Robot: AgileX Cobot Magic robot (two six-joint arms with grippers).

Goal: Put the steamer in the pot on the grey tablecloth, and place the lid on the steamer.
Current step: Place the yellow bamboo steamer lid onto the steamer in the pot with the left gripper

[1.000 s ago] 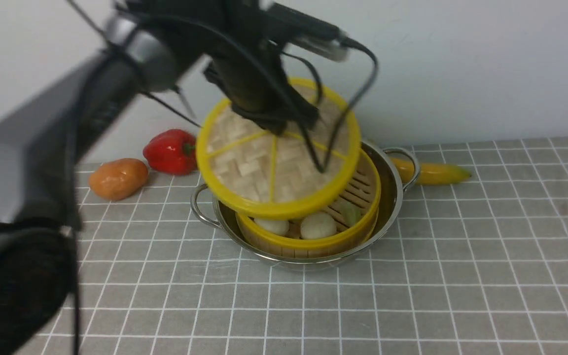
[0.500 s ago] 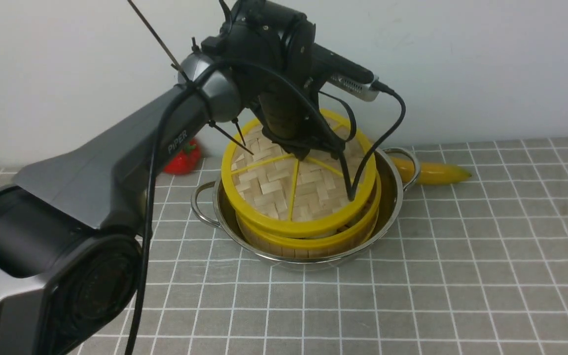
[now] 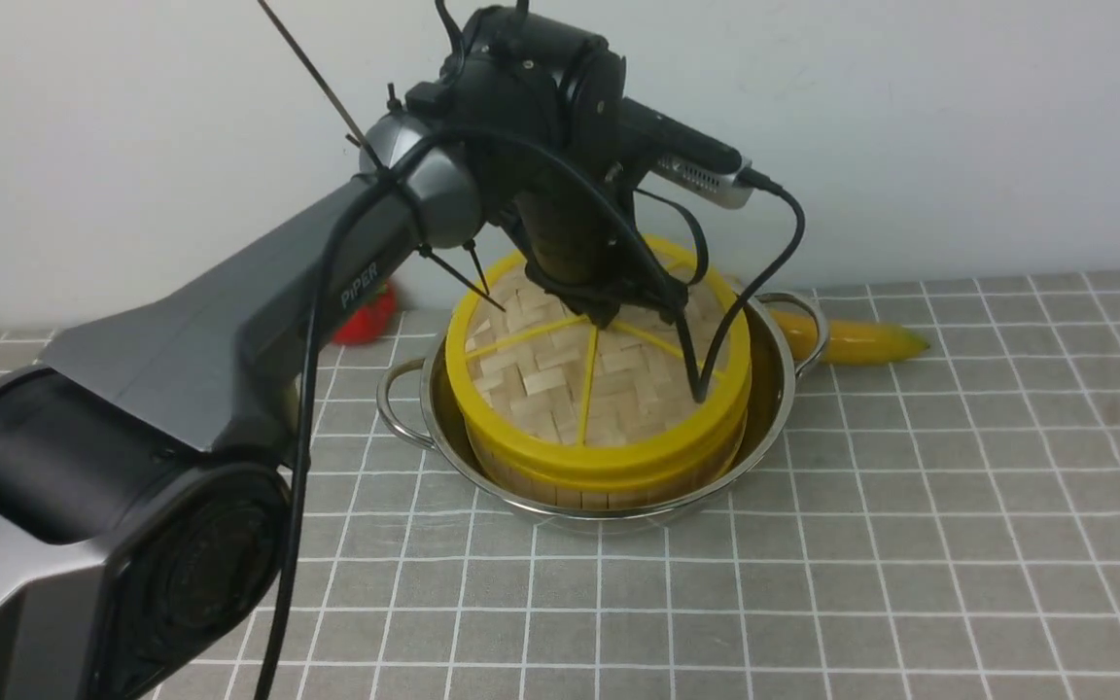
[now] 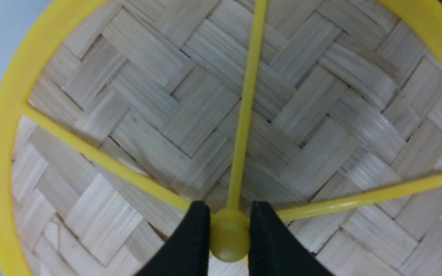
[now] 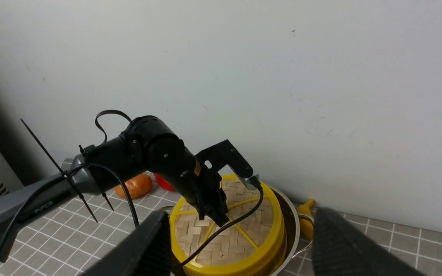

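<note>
- Left claw (image 4: 228, 216) pinches the centre hub of the lid (image 3: 570, 379).
- Lid rests flat on the steamer (image 3: 560, 494).
- Steamer stands inside the pot (image 3: 772, 369), at the far centre of the grey tablecloth (image 3: 910, 544).
- Right claw (image 5: 240, 222) is spread wide, holding nothing.

A yellow banana (image 3: 857, 339) lies close to the white wall (image 3: 959, 126). A red pepper (image 3: 368, 313), partly hidden, lies near an orange oval thing (image 5: 133, 186).

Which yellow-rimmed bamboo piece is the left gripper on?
The lid, the flat woven disc with spokes; the left gripper pinches its hub. The steamer sits beneath it.
</note>
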